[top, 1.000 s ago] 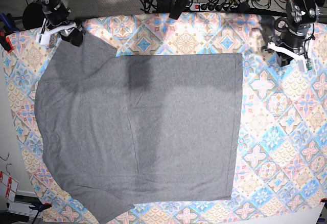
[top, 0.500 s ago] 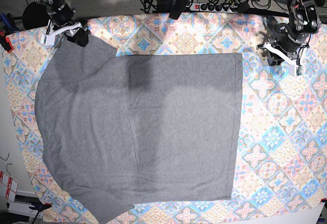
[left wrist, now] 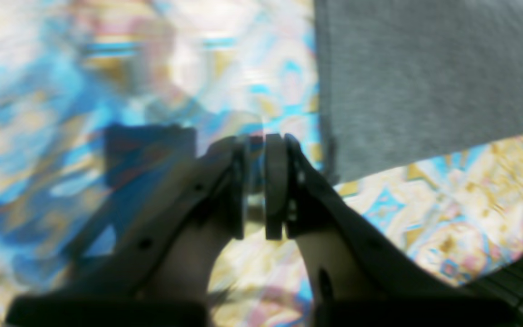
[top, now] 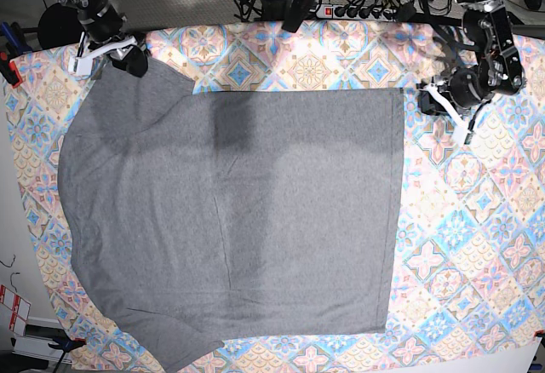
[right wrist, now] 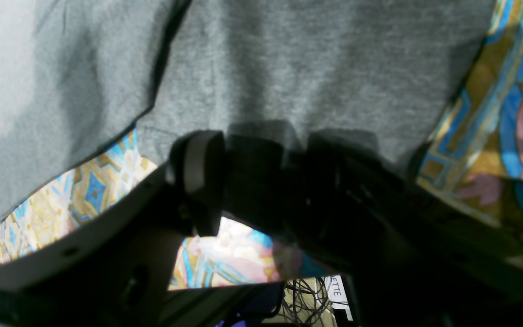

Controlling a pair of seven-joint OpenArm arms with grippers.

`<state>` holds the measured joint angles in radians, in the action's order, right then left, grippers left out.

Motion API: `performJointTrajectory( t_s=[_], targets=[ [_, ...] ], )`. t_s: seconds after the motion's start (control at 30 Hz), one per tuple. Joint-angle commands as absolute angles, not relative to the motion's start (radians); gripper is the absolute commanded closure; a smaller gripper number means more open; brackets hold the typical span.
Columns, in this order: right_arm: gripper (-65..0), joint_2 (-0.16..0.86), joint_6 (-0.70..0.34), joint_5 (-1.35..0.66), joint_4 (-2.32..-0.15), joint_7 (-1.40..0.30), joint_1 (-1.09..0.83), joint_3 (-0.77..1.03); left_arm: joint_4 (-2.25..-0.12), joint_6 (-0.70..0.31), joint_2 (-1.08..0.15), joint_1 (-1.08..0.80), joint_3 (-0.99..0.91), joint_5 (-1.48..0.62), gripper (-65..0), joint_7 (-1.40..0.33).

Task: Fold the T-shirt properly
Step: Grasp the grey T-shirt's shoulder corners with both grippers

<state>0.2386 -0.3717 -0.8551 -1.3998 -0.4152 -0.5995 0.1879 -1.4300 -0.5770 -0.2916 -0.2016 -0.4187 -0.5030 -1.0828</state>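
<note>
Soft grey cotton T-shirt lay flat, mid surface. Right hand at 11 o'clock pinched sleeve. Left hand at 2 o'clock nearly clenched, empty. Cloth floppy, light; grab corners.

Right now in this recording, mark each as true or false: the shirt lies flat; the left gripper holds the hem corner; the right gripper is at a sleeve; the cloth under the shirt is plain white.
1. The T-shirt lies spread flat. True.
2. The left gripper holds the hem corner. False: its jaws are nearly shut on nothing, beside the corner and apart from it.
3. The right gripper is at a sleeve. True.
4. The tablecloth is plain white. False: it is colourfully patterned.
</note>
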Motion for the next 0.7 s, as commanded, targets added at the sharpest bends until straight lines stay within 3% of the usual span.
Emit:
performJointTrajectory(
  t_s=[0.0,0.2,0.33,0.67],
  targets=[
    [-28.5,0.243,-0.361,-0.834,-1.397,-0.481,-0.627,0.180,-1.443,-0.581,-0.308,-0.188,-0.415,-0.519,-7.0,-1.072],
    [-28.5,0.243,-0.361,-0.834,-1.399,-0.478,-0.634,0.182,-1.442,-0.581,-0.292,-0.180,-0.285,-0.526,-7.0,-1.070],
    [-28.5,0.245,-0.361,-0.834,-1.399,-0.481,-0.634,0.180,-1.442,-0.581,-0.254,-0.182,-0.283,-0.519,-7.0,-1.070],
    [-28.5,0.254,-0.361,-0.819,-1.400,-0.483,-0.636,0.179,-1.440,-0.581,-0.289,-0.186,-0.286,-0.519,-6.3,-1.063]
  ],
)
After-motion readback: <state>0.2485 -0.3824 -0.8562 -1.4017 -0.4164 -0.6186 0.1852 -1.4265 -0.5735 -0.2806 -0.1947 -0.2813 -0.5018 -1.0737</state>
